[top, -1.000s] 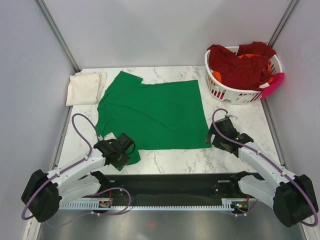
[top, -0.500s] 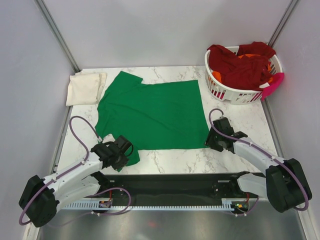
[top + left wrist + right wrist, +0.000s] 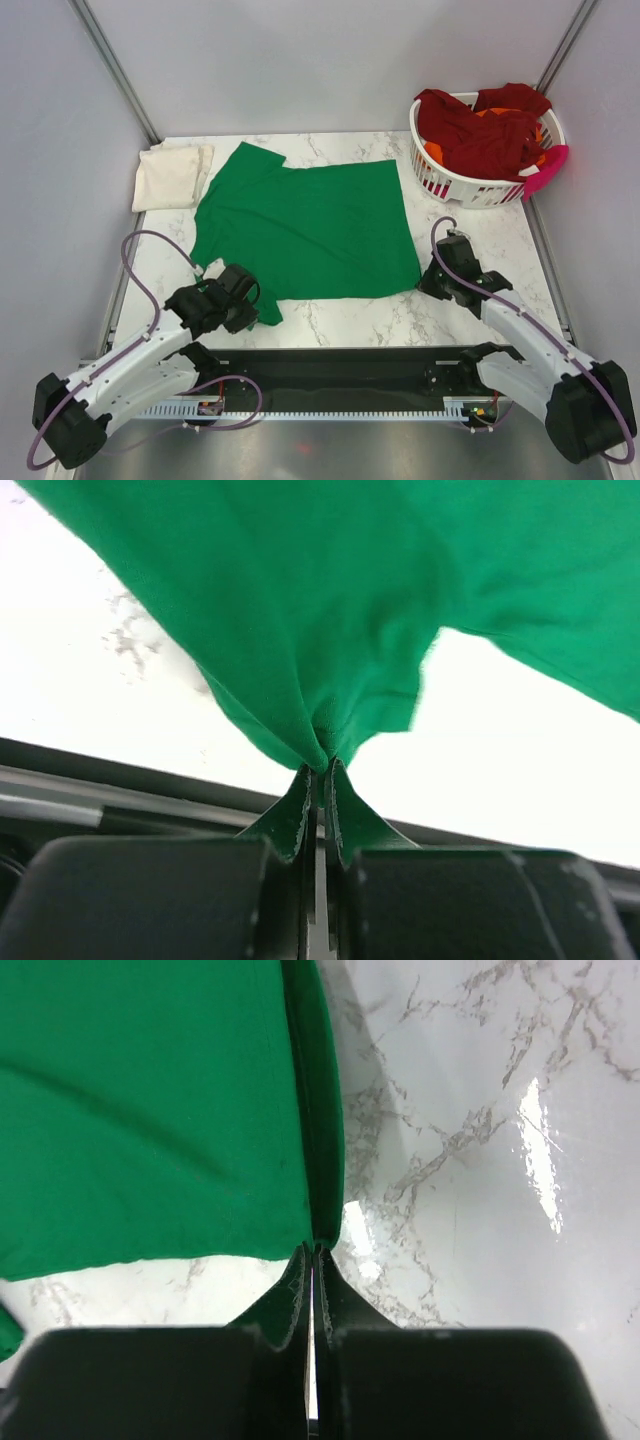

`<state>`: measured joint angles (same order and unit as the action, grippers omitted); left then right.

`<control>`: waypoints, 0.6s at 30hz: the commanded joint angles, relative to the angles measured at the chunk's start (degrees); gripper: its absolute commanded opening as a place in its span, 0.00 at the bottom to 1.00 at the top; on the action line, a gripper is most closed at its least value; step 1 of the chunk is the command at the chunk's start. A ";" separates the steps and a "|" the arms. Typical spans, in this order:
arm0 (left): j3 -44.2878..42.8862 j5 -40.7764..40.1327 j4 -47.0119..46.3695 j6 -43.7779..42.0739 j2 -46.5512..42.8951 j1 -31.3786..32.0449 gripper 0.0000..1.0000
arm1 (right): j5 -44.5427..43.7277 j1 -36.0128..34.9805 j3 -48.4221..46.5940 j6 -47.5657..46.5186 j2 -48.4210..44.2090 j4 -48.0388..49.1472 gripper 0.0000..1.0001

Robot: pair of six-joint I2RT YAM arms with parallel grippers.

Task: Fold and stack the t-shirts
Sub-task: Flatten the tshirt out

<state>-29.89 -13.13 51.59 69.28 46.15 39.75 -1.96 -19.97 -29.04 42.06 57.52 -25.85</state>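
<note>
A bright green t-shirt lies spread flat on the marble table. My left gripper is shut on its near left sleeve, the cloth bunched and lifted between the fingertips. My right gripper is shut on the shirt's near right hem corner. A folded cream t-shirt rests at the far left. Dark red and orange t-shirts are piled in the basket.
A white slatted laundry basket stands at the far right corner, a pink item hanging off its side. Grey walls close in the table on three sides. A black rail runs along the near edge.
The right gripper went from open to shut on the green shirt's near right corner. The left arm rose slightly, still holding the sleeve.
</note>
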 commanded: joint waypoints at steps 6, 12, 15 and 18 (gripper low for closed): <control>-12.29 3.36 12.38 -4.58 -4.05 0.07 0.02 | -0.15 0.28 -5.85 -0.40 -11.19 -13.51 0.00; -17.48 3.90 22.12 -4.94 -6.68 0.16 0.02 | 1.08 0.19 -5.42 -0.32 -15.94 -18.53 0.00; -20.20 3.28 25.47 -5.46 -7.13 0.16 0.02 | 1.78 0.28 -5.15 -1.02 -15.68 -19.06 0.00; -23.36 1.88 27.07 -7.74 -5.73 0.16 0.02 | 1.78 0.28 -6.03 -1.37 -14.45 -18.37 0.00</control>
<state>-49.39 -10.04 73.67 65.54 39.48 39.75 -0.71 -19.97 -33.26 41.63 42.44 -43.09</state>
